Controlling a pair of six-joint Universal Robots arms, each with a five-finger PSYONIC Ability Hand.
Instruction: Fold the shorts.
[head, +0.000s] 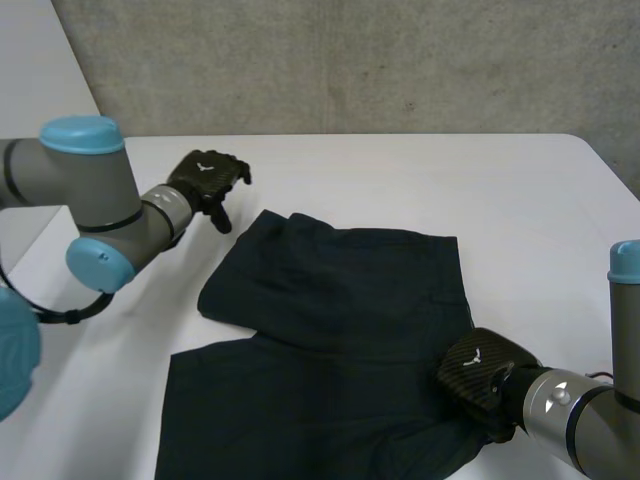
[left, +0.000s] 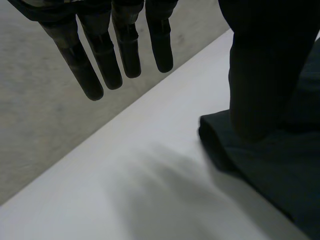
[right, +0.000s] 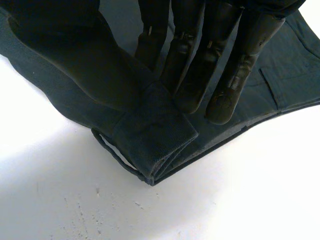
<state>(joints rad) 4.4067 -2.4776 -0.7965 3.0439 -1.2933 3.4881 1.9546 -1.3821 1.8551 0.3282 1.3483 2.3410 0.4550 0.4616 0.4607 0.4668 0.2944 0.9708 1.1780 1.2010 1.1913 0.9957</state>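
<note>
- Desk (head: 520, 200): white; a grey wall (head: 350, 60) is seen behind it.
- Shorts (head: 330, 330): dark cloth, laid out mostly flat on the desk's middle and near part, between the two arms. A corner on the right arm's side is doubled over, and layered edges are shown there in the right wrist view.
- Left arm (head: 90, 200): grey with light-blue caps, reached in over the desk's left side.
- Right arm (head: 590, 400): of the same make, brought in at the near right.
- Left hand (head: 208, 180): held just beside the shorts' far left corner. The fingers (left: 107, 60) are kept straight and spread, and nothing is held. Whether the thumb touches the cloth cannot be told.
- Right hand (head: 480, 375): set on the shorts' near right corner. The doubled cloth is pinched between thumb and fingers (right: 192, 75).
</note>
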